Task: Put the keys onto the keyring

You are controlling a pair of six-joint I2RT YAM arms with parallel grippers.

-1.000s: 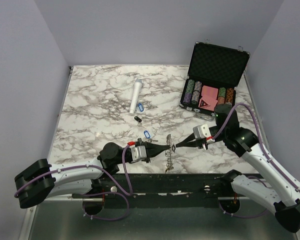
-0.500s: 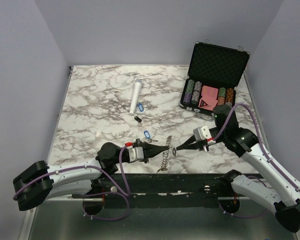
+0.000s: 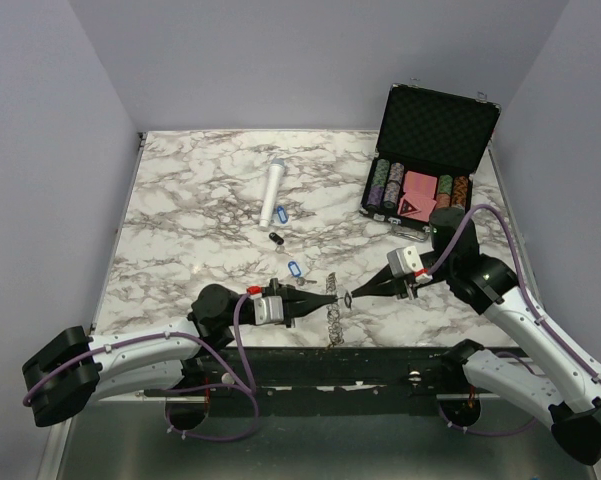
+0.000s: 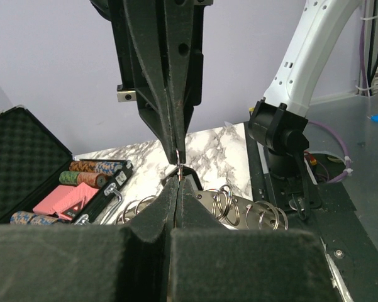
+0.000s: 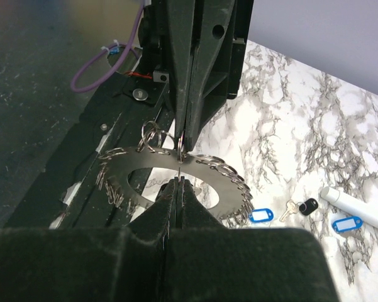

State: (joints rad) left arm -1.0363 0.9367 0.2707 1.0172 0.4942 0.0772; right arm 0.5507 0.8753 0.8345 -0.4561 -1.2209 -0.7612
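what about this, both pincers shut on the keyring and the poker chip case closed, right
Not quite: the poker chip case is open, lid up, as the top view shows. The left pincer and right pincer are indeed shut on the keyring.

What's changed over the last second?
The keyring, pinched between the left gripper and right gripper, has shifted slightly left and stands more upright; the left arm drew back a little. Nothing was grasped or released. The keys and poker case have not moved.
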